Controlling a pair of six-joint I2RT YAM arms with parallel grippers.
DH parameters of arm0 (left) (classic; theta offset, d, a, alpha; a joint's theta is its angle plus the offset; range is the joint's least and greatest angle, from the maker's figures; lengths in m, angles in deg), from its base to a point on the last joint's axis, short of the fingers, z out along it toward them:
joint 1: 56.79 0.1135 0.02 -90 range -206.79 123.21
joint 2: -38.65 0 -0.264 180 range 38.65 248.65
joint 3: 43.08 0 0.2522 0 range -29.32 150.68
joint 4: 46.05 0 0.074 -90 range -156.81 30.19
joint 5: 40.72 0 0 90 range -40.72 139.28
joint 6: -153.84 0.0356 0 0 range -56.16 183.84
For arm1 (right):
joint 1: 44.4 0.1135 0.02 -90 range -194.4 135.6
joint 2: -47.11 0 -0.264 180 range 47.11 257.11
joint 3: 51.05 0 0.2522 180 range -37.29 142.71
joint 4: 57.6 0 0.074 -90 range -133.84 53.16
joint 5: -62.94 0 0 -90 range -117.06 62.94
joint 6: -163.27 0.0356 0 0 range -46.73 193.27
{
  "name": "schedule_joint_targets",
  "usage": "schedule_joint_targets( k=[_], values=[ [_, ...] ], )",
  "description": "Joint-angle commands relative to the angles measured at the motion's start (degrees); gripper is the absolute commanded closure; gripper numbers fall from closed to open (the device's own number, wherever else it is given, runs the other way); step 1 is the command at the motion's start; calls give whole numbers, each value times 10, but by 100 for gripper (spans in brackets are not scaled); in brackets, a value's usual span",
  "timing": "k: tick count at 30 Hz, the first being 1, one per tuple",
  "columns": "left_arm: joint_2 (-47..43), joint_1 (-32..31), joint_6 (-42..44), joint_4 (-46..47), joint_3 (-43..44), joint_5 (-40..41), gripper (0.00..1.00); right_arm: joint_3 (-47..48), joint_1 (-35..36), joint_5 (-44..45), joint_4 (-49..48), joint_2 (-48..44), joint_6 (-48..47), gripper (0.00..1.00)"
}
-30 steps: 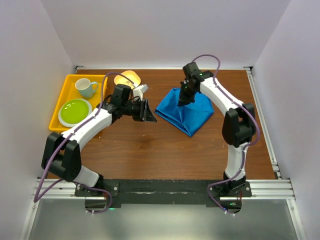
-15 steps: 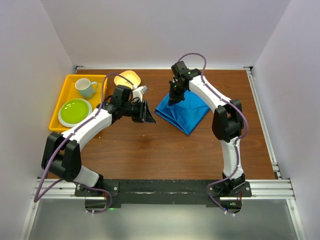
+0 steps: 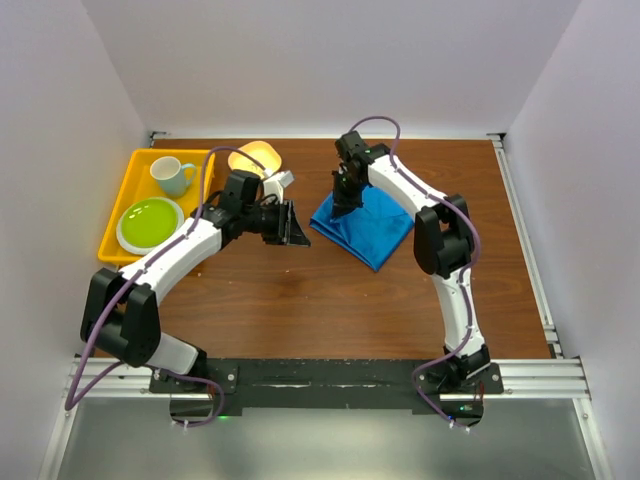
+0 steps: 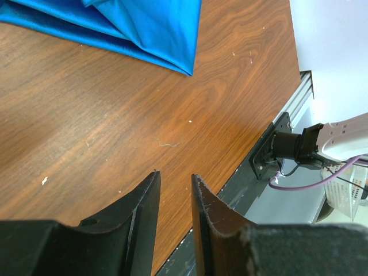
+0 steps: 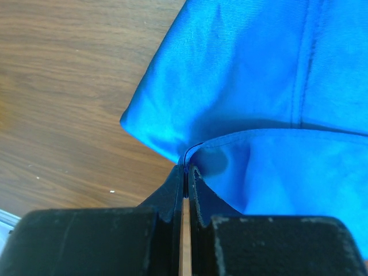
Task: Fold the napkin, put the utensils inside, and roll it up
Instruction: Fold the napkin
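My right end effector point(image 3: 340, 203) is clenched on the napkin point(image 3: 372, 228), its two fingers pressed together with a fold of the blue cloth's edge caught between the tips. In the right wrist view that pinched edge rises into the tips point(image 5: 185, 170) while the cloth below it lies on the wood. The napkin is on the counter point(image 3: 300, 300), right of centre and toward the far side. It lies in loose layers with one corner pointing at the near edge, and my grip is at its far-left part.

My left end effector point(image 3: 294, 224) hovers left of the napkin and apart from it, pointing right. Its fingers point(image 4: 202, 198) stand slightly parted with nothing between them, and bare wood and the counter's dark near edge show through the gap. The left wrist view shows the napkin's near corner point(image 4: 172, 46) lying flat beyond the fingertips.

On the far-left part of the counter sits a yellow tray point(image 3: 118, 215) holding a pale mug point(image 3: 172, 176) and a green plate point(image 3: 150, 223). A yellowish bowl point(image 3: 254, 157) stands just right of the tray.
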Motion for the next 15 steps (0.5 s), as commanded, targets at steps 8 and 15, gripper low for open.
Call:
schedule_joint_targets(
  k=[8,15],
  values=[
    [-33,12,15,-3,-9,1,67,53,11,-18,-8,18,5,100],
    [-32,15,16,-3,-7,2,67,70,13,-22,-8,37,5,100]
  ],
)
